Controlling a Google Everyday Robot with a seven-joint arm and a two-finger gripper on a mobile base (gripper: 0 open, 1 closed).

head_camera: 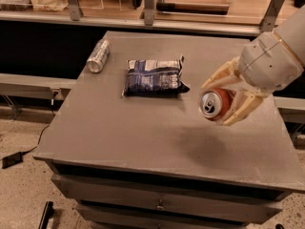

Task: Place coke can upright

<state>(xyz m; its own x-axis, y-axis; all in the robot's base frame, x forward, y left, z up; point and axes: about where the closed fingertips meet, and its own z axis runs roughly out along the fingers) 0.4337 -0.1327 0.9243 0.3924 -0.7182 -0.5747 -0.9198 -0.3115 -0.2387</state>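
Above the right side of the table (119, 132), the gripper (218, 104) clasps the coke can (212, 103) sideways in mid-air, lid toward the camera. It likely needs turning upright before release.

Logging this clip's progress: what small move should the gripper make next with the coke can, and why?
Probably turn the wrist to bring the coke can upright before lowering it. The gripper is shut on it, and it lies sideways with its silver top facing the camera, seemingly held just above the right side of the table.
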